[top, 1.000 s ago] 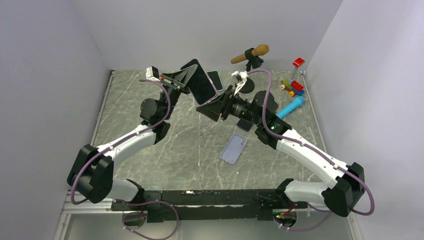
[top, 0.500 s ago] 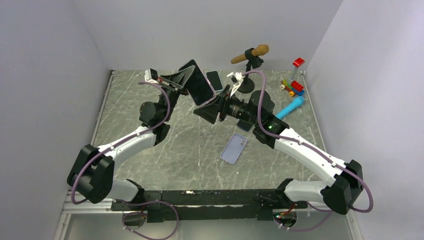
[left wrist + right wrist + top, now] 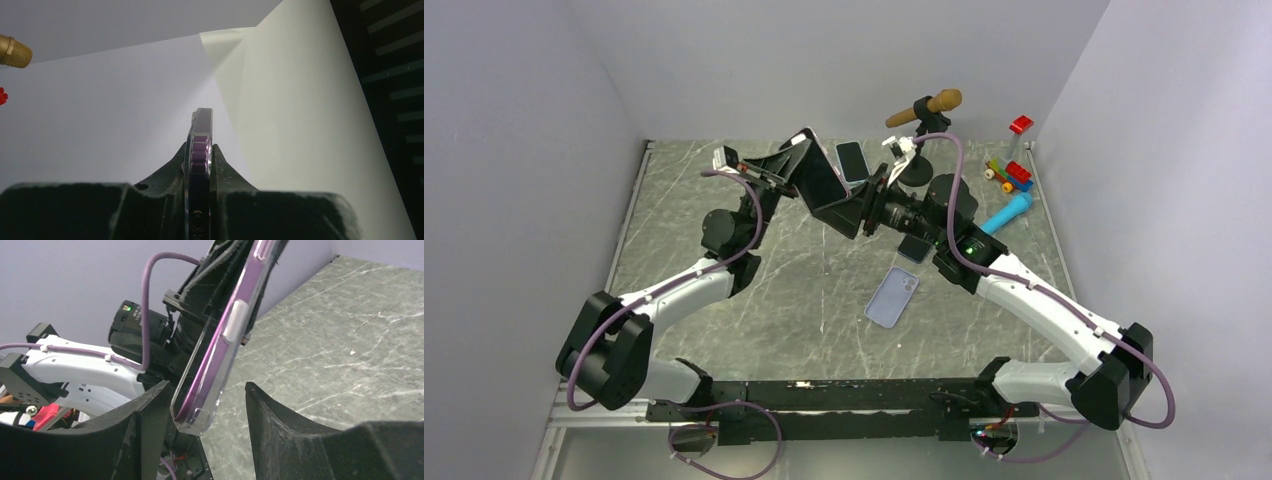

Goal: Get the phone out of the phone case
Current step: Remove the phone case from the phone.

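Observation:
A purple phone in a clear case is held in the air above the far middle of the table. My left gripper is shut on it; in the left wrist view the gripper pinches the phone edge-on. My right gripper is open at the phone's lower end. In the right wrist view the cased phone's bottom corner hangs between the right gripper's spread jaws, close to the left finger; I cannot tell whether it touches.
A lavender phone lies face down on the marble table. A dark phone lies at the back and another small one under the right arm. A microphone, a blue cylinder and red bricks sit at the far right.
My right gripper has barely moved; its open jaws still straddle the phone's lower end. My left gripper has barely moved, still holding the phone.

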Available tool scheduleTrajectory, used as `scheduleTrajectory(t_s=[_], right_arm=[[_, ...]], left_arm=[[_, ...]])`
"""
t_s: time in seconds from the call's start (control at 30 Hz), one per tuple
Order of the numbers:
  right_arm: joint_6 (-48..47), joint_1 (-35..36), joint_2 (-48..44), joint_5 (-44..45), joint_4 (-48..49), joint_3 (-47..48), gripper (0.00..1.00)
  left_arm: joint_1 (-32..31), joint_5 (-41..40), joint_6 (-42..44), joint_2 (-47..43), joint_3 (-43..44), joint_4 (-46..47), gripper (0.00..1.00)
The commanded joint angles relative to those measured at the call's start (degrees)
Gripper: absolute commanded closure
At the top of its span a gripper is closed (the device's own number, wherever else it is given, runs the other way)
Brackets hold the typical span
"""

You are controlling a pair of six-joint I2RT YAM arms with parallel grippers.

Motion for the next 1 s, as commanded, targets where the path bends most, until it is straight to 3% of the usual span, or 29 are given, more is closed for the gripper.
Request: scheduleTrajectory(t_s=[0.0,0.17,0.4,0.53,0.7,0.8,0.9,0.97], right_arm=[[-0.6,0.4,0.8,1.2,-1.5,3.0,0.40],[-1.6,1.1,1.6,1.7,-2.8,3.5,0.38],[-2.5,1.7,2.7,1.5,-3.2,4.4,0.43],[-2.8,1.6,2.9,3.2,-3.7,4.7,0.55],[-4.0,1.4,4.8,4.7,-4.9,4.7,0.78],[-6.0,1.3,5.7,1.2,-3.3,3.7,0.98],[-7.5,0.0,6.0,-4.5,1.6,0.6,1.00],[-3.4,-3.6,6.9,-12.2,10.0,-3.0,1.00]], left_arm=[[1.0,0.2,-1.2,-3.8,1.8,4.9,1.00],[1.1,0.8,-0.9,-2.9,2.8,5.4,1.00],[1.1,1.3,-0.9,-2.6,4.0,4.6,1.00],[1.0,1.7,-0.7,-3.0,4.8,3.1,1.00],[1.0,3.1,-0.4,-7.3,4.8,-3.4,1.00],[1.0,3.9,-1.9,-11.0,4.7,-8.9,1.00],[1.0,5.6,-7.2,-13.6,5.7,-13.2,1.00],[0.9,8.0,-9.9,-14.8,7.7,-16.1,1.00]])
